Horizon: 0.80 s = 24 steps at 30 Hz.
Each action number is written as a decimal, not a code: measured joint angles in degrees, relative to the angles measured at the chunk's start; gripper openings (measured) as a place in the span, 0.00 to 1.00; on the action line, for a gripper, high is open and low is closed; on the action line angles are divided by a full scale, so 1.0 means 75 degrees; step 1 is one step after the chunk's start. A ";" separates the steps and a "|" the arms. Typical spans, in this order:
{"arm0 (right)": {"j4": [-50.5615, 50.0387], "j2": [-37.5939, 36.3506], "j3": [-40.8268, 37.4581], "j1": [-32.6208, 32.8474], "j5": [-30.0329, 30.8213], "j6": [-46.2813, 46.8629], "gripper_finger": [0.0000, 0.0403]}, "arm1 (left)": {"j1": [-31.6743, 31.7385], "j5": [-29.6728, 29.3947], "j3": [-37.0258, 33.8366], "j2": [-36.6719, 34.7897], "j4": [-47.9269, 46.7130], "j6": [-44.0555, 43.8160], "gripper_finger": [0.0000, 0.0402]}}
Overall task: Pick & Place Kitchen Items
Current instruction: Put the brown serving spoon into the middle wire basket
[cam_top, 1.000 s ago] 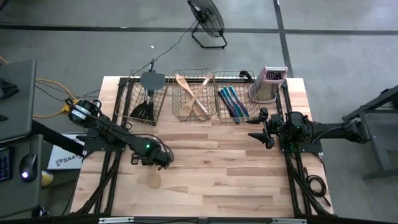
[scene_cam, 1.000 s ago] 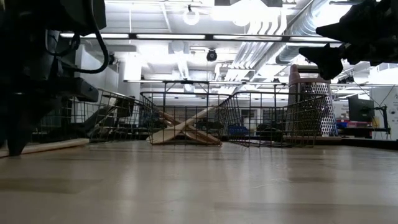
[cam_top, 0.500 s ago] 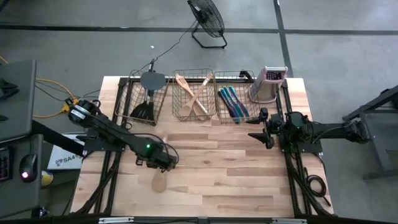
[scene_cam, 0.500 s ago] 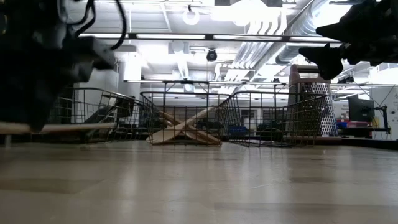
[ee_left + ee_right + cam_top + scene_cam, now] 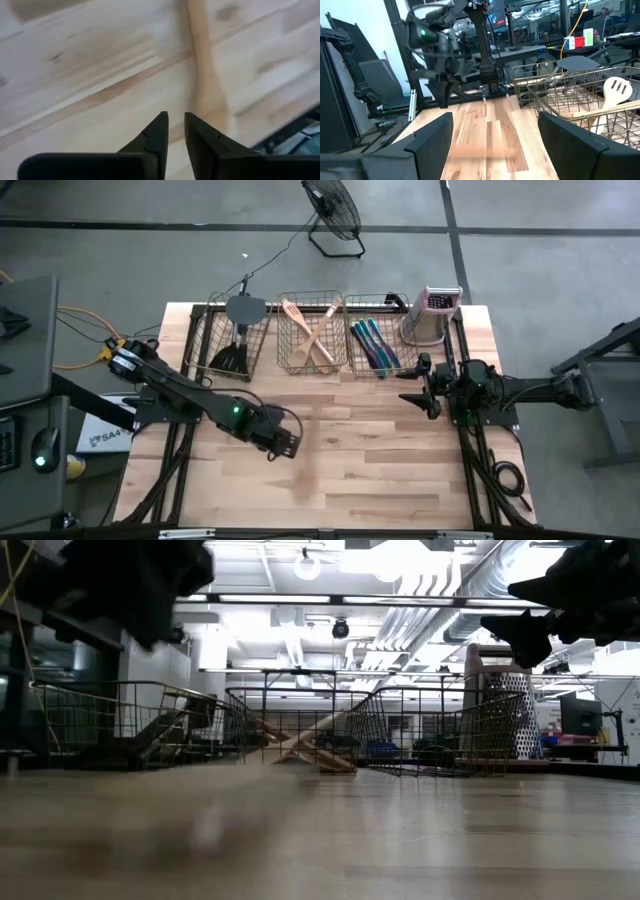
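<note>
1. The wooden spoon point(image 5: 199, 70) shows as a blur over the counter point(image 5: 380, 470), with its bowl end just beside the left gripper point(image 5: 175, 131).
2. The left fingers are not clamped on it.
3. The right gripper point(image 5: 420, 385) waits near the baskets point(image 5: 312, 330), its fingers wide apart and empty.
4. The spoon is likely light and stiff, with smooth wood that may pivot or slip.
5. It is best taken mid-handle, squarely across.
</note>
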 joint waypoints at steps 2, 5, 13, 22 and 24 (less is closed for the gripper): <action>0.0003 0.0000 0.0002 0.0000 0.0000 0.0000 0.71 | 0.0001 -0.0210 0.0213 -0.0001 0.0003 0.0179 0.12; 0.0003 0.0000 0.0000 -0.0002 0.0000 0.0000 0.71 | 0.0006 -0.0615 0.0362 -0.0003 -0.0055 0.0151 0.06; 0.0003 0.0000 0.0001 0.0000 -0.0001 0.0000 0.71 | 0.0113 -0.0749 0.0360 0.0073 -0.0030 0.0067 0.03; 0.0001 0.0000 0.0001 -0.0002 -0.0003 0.0000 0.71 | 0.0105 -0.1298 0.0360 -0.0011 -0.0236 0.0446 0.04; 0.0003 0.0000 0.0000 -0.0001 0.0000 0.0000 0.71 | 0.0108 -0.1517 0.0354 -0.0019 -0.0287 0.0808 0.04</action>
